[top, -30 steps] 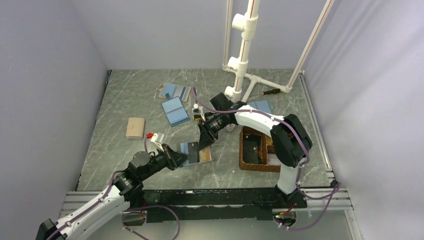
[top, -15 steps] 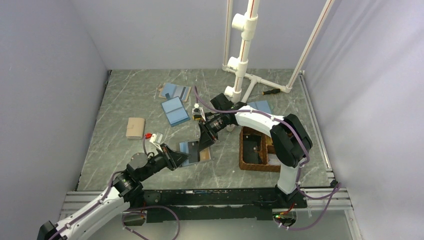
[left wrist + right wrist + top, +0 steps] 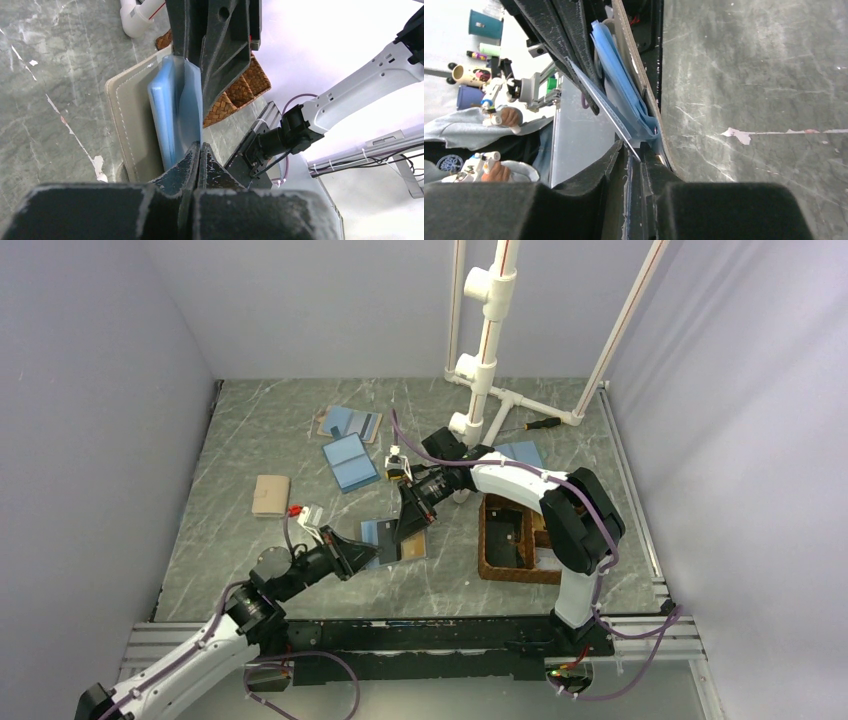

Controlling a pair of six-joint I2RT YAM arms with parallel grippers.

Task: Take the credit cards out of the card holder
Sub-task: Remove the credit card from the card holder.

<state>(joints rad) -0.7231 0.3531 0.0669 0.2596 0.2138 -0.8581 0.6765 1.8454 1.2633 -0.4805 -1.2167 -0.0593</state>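
Holder point(image 3: 388, 539) is held above the table point(image 3: 250, 440) between both pincers, long axis left-right. Left pincer point(image 3: 364, 552) pinches its blue leaf from the near-left. Right pincer point(image 3: 409, 530), opposite, is closing on a card's edge, so the pull should run rightward.

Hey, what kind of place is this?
Most likely a robotics lab work cell: a left arm and right arm bolted to an aluminium rail at a marbled table, boxed in by plain walls, with a white PVC pipe frame behind.
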